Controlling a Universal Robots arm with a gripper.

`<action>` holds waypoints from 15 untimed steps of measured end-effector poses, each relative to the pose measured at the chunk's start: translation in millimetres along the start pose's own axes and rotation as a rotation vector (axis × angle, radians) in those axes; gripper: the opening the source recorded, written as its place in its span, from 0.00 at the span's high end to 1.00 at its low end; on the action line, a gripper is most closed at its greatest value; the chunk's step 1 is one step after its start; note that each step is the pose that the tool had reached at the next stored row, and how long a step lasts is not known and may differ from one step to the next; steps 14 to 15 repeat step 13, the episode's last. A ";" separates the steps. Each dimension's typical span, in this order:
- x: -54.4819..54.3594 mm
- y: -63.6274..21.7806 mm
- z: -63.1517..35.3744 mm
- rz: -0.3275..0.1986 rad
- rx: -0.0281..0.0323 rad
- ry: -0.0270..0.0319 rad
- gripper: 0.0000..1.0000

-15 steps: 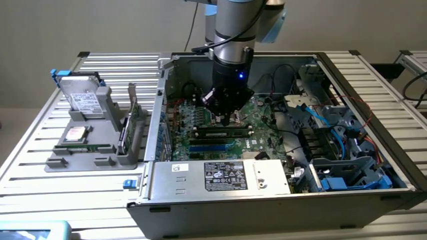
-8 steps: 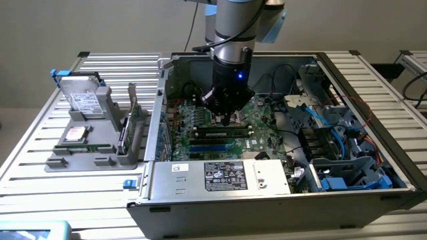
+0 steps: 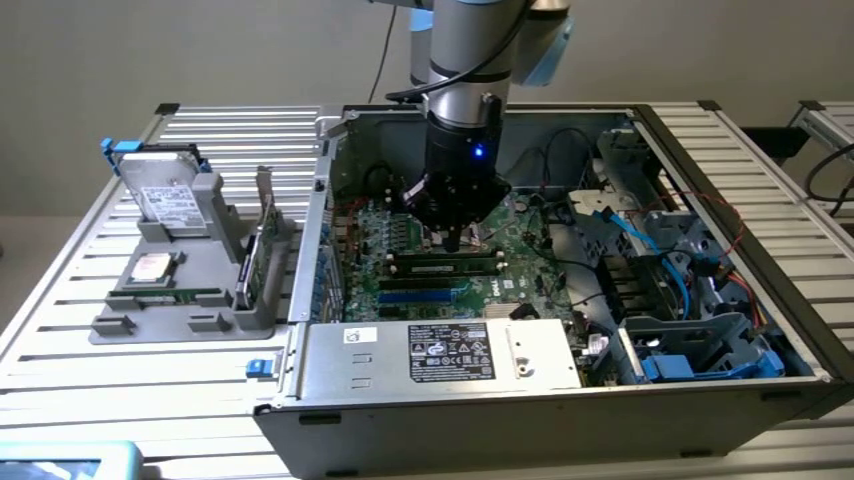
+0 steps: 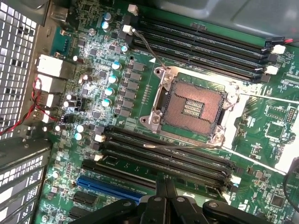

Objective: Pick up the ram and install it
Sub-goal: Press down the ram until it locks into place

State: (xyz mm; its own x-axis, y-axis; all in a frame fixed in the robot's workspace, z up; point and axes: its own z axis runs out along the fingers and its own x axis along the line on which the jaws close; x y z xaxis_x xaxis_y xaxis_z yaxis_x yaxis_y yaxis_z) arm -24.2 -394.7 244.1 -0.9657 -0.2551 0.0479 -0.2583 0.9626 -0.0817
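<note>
In the exterior view, the arm (image 3: 467,60) reaches straight down into an open computer case (image 3: 561,400) that lies on a slatted metal table (image 3: 80,330). The gripper (image 3: 454,238) hangs low over the green motherboard (image 3: 400,240), its fingers pressed together with nothing between them. Its tip is just above the empty black memory slots in the board, running toward the exterior view's left and right, with a blue slot (image 3: 420,296) beside them on the nearer side. Whether the tip touches the slots cannot be told. A silver power supply (image 3: 441,352) with a black label fills the near edge of the case, and blue cables (image 3: 638,240) run along the exterior view's right side. Outside the case, at the exterior view's left, a grey holder (image 3: 180,300) carries an upright hard drive (image 3: 167,195), a green card (image 3: 267,225) standing on edge and a chip (image 3: 151,267) lying flat. In the wrist view, the closed gripper (image 4: 166,196) shows as dark metal links meeting at one point above the board. The open processor socket (image 4: 192,108) with its metal frame sits between two banks of long black slots (image 4: 168,156), which look empty. A blue slot (image 4: 110,188) lies near the fingertips, and round capacitors (image 4: 110,91) dot the board beside a perforated metal panel (image 4: 16,51).
</note>
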 end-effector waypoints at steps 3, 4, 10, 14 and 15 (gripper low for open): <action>0.0 -0.1 -0.3 0.016 0.0081 0.0017 0.89; 0.0 -0.1 -0.4 0.022 0.0101 0.0025 0.89; 0.1 -0.1 -0.7 0.046 0.0136 0.0057 0.89; 0.1 -0.1 -0.7 0.046 0.0135 0.0056 0.89; 0.1 -0.1 -0.7 0.046 0.0135 0.0056 0.89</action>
